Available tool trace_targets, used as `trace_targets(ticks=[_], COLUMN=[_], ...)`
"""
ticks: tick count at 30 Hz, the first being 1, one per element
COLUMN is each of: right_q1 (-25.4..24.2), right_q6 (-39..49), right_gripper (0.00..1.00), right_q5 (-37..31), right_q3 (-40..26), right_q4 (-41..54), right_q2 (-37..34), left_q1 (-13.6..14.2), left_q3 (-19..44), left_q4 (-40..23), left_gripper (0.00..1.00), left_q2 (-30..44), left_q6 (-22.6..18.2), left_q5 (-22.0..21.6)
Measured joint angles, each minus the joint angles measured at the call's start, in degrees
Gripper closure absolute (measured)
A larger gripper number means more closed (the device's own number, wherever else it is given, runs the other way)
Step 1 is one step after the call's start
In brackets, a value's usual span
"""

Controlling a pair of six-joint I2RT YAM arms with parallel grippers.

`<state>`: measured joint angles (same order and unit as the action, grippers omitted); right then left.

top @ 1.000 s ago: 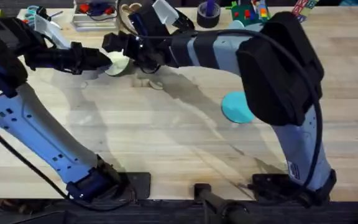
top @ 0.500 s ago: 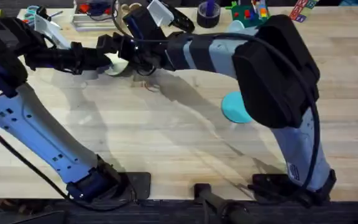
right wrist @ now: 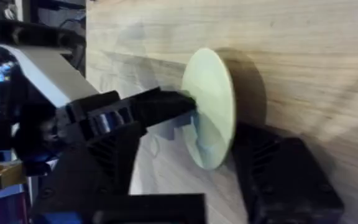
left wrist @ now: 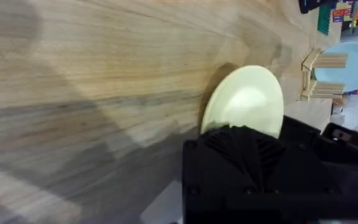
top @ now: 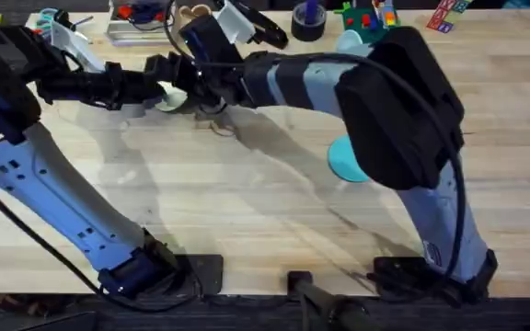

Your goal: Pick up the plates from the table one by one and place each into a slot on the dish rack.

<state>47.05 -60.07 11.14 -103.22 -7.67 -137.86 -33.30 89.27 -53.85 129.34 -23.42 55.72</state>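
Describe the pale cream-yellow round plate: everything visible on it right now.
The pale cream-yellow round plastic plate is small, glossy and shallow, with a dished centre and a thin rim. It is held on edge above the pale wood table, near the far left. The right gripper straddles its rim, still open, one finger to each side; the left gripper grips it, from the opposite side.

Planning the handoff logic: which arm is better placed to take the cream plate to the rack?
Probably the right gripper: it sits beside the cream plate and nearer the dish rack than the left gripper, which holds the plate.
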Motion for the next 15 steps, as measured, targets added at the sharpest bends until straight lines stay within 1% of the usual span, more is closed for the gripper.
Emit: trace_targets(ticks=[4, 5, 6, 7, 9, 10, 11, 15], right_q1=[0.30, 0.30, 0.30, 0.30, 0.25, 0.19, 0.13, 0.04], right_q6=[-0.15, -0.13, -0.14, -0.09, -0.21, -0.26, -0.44, -0.68], right_gripper=[0.312, 0.355, 0.419, 0.493, 0.741, 0.824, 0.884, 0.960], right_q5=[-0.22, -0.36, -0.47, -0.60, -0.97, -1.08, -1.03, -0.83], right_q3=[-0.28, -0.28, -0.28, -0.28, -0.27, -0.26, -0.26, -0.54], right_q4=[-0.21, -0.13, 0.04, 0.13, 0.64, 0.83, 0.79, -0.32], right_q2=[-0.94, -1.03, -1.16, -1.33, -1.68, -1.92, -2.16, -2.23], left_q1=[0.00, 0.00, 0.00, 0.00, -0.07, -0.12, -0.13, -0.39], left_q3=[0.00, 0.00, 0.00, 0.00, 0.04, 0.04, 0.04, 0.35], left_q4=[0.01, 0.01, 0.01, 0.03, 0.01, 0.00, 0.01, -0.06], left_gripper=[0.962, 0.962, 0.962, 0.962, 0.962, 0.962, 0.963, 0.963], left_q2=[0.00, 0.00, 0.00, 0.00, 0.00, 0.00, 0.00, 0.00], left_q6=[-0.02, 0.00, -0.01, 0.00, 0.00, 0.00, 0.00, 0.02], left_q5=[0.02, 0.00, 0.00, 0.02, 0.04, 0.06, 0.07, 0.30])
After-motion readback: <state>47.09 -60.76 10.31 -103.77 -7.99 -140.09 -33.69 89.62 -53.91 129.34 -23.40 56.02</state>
